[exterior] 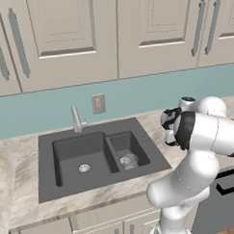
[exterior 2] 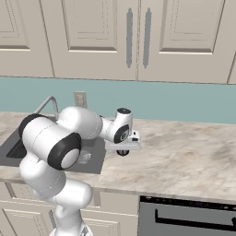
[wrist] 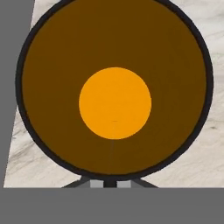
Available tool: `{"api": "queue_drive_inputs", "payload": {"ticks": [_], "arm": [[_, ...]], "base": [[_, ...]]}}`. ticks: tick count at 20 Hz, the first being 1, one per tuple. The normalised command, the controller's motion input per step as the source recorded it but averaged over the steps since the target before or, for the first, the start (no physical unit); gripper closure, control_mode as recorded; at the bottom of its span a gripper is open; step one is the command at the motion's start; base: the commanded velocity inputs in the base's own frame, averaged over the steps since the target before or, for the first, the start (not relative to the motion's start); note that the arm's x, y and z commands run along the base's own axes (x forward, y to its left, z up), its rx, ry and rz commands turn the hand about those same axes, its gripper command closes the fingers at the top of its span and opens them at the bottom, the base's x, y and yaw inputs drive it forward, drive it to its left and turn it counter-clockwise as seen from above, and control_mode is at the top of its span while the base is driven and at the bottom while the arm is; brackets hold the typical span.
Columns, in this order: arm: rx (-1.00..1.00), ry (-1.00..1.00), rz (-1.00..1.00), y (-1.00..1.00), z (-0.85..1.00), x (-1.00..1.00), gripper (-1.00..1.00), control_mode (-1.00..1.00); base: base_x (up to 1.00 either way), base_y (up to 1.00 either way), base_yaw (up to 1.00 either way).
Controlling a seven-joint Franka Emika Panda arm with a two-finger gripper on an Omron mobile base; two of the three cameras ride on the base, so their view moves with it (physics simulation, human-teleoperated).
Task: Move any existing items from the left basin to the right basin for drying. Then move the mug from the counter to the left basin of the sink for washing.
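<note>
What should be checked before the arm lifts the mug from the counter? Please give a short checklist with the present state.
1. Glass already in the right basin: ok.
2. Left basin free for the mug: ok.
3. Gripper shut at the mug handle: ok.
4. Grip firm enough to lift: cannot tell.
5. Mug upright on the counter: ok.
6. Faucet clear of the path: cannot tell.

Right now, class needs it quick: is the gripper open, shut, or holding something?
Gripper: shut on the handle of the mug, which stands on the counter by the sink.
</note>
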Motion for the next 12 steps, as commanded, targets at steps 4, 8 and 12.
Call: {"api": "queue_drive_inputs", "payload": {"ticks": [4,8,12], "arm": [[0.0,0.0,0.0,0.01,0.01,0.0,1.0,-1.0],[0.0,-0.07,0.0,0.0,0.19,-0.02,1.0,-1.0],[0.0,-0.07,0.0,0.03,0.31,-0.07,1.0,-1.0]], "base": [[0.0,0.0,0.0],[0.0,0.0,0.0],[0.0,0.0,0.0]]}}
